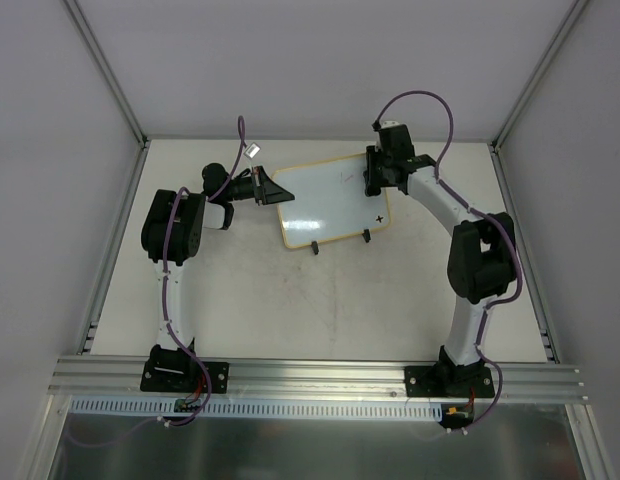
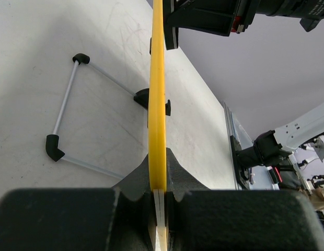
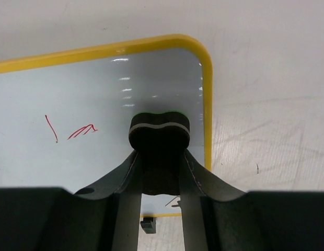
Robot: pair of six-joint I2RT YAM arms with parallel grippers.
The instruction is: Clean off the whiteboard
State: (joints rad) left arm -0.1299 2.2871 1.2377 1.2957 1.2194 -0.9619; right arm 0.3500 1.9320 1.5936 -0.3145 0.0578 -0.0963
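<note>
While edge-held, whiteboard (image 1: pixel 325 208) inside left pincer (image 1: pixel 269 188).

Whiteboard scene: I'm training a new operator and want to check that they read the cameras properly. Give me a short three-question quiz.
1. True or false: the left gripper is clamped on the rim of the whiteboard.
2. What does the right gripper hold? A. a marker; B. the eraser; C. a cloth.
3. Fill in: the marks on the whiteboard are ___ in colour.

Key: 1 true; 2 B; 3 red.
</note>
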